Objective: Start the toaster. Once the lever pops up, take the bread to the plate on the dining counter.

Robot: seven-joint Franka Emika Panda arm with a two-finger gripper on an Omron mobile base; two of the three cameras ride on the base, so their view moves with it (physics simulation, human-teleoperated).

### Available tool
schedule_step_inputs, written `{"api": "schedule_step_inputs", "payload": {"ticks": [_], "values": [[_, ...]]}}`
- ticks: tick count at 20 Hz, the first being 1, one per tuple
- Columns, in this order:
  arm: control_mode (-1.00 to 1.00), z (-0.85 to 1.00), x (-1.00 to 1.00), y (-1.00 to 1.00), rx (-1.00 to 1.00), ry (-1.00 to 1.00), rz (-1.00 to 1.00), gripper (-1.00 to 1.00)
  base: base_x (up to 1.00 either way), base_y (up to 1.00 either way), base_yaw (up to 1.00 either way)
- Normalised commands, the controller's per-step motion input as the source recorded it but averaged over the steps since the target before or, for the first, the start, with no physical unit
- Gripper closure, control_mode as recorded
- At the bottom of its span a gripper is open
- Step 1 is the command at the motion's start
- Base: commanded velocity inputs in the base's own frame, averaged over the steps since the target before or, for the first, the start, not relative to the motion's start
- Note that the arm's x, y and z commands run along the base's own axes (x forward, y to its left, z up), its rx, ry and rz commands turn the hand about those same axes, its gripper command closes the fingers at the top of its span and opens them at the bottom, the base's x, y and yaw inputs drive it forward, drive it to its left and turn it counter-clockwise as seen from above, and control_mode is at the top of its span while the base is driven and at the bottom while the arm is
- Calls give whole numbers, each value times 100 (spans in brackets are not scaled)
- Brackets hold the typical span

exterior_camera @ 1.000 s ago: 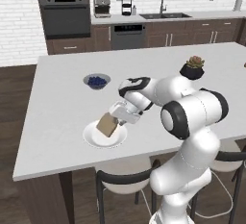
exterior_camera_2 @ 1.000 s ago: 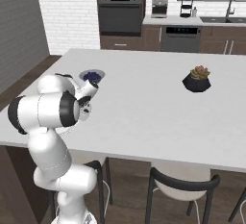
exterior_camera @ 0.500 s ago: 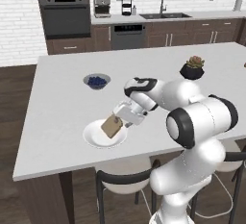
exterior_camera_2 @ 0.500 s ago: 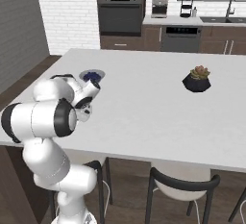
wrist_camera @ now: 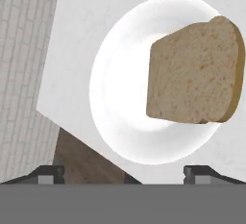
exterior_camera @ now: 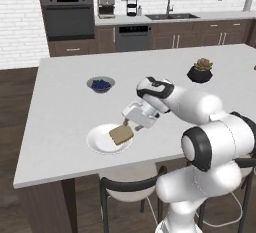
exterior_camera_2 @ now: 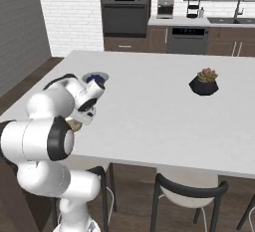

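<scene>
White-topped, the long rectangular dining counter (exterior_camera: 65, 122) on its dark brown wooden base carries the work area; dark cabinets, a built-in oven (exterior_camera: 66, 16) and a sink (exterior_camera: 172, 15) line the rear wall. On the counter near its front edge sits the round, shallow white plate (exterior_camera: 98, 142). The flat, roughly square tan-brown bread slice (exterior_camera: 121, 134) lies on the plate toward its 3 o'clock side — in the hand view the slice (wrist_camera: 194, 71) overlaps the plate rim at about 2 o'clock. The white arm's two-finger gripper (exterior_camera: 133, 122) hangs just beside the slice at its 1 o'clock, jaws spread wide and holding nothing; the dark fingertips (wrist_camera: 47, 173) stand far apart at the lower edge of the hand view. A small bowl of dark blue berries (exterior_camera: 101, 84) sits at 12 o'clock from the plate — a potted succulent in a black pot (exterior_camera: 200, 71) stands well apart at 2 o'clock.
</scene>
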Motion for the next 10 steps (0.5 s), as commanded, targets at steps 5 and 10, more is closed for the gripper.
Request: {"api": "schedule_step_inputs", "payload": {"ticks": [5, 10], "values": [[-100, 43, -40, -10, 0, -1, 0, -100, 0, 0, 0], [-100, 71, -88, -6, 0, -12, 0, -100, 0, 0, 0]]}}
